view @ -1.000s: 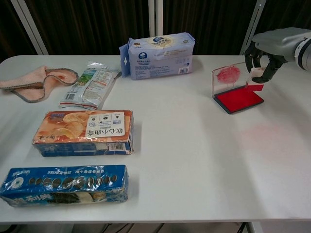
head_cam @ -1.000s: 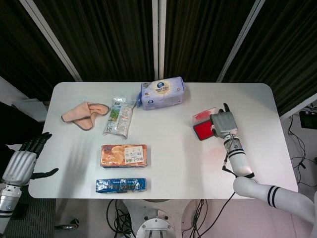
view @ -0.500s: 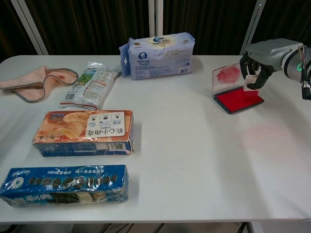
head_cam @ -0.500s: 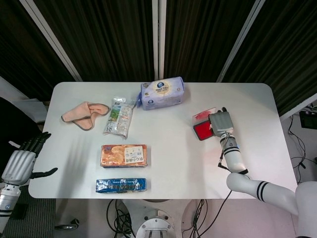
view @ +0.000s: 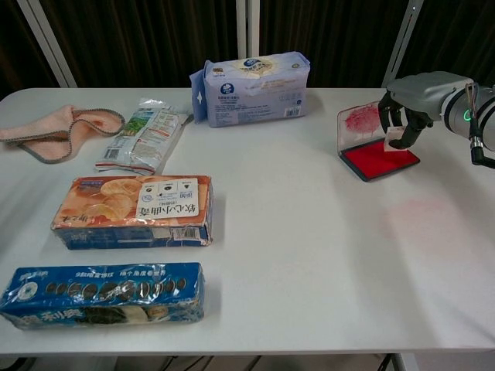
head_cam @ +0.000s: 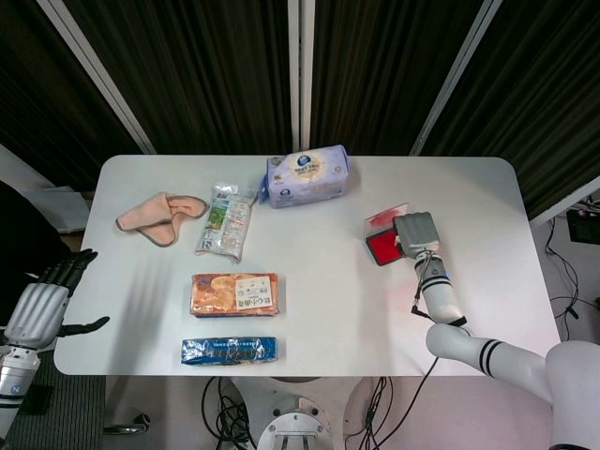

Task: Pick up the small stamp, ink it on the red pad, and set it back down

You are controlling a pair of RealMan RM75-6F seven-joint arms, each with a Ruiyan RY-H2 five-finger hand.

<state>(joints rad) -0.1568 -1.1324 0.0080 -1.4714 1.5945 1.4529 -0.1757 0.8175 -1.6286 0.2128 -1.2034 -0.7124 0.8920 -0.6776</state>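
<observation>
Right hand (view: 407,104) holds stamp (view: 394,139) over red pad (view: 377,159) (lid up).

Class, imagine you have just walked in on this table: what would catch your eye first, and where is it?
Probably the bright red ink pad at the table's far right, its stained clear lid propped up behind it. The right hand holds a small stamp over the pad. On the left, an orange biscuit box lies near the front.

White table (view: 309,255) with snacks, cloth, inkpad.
</observation>
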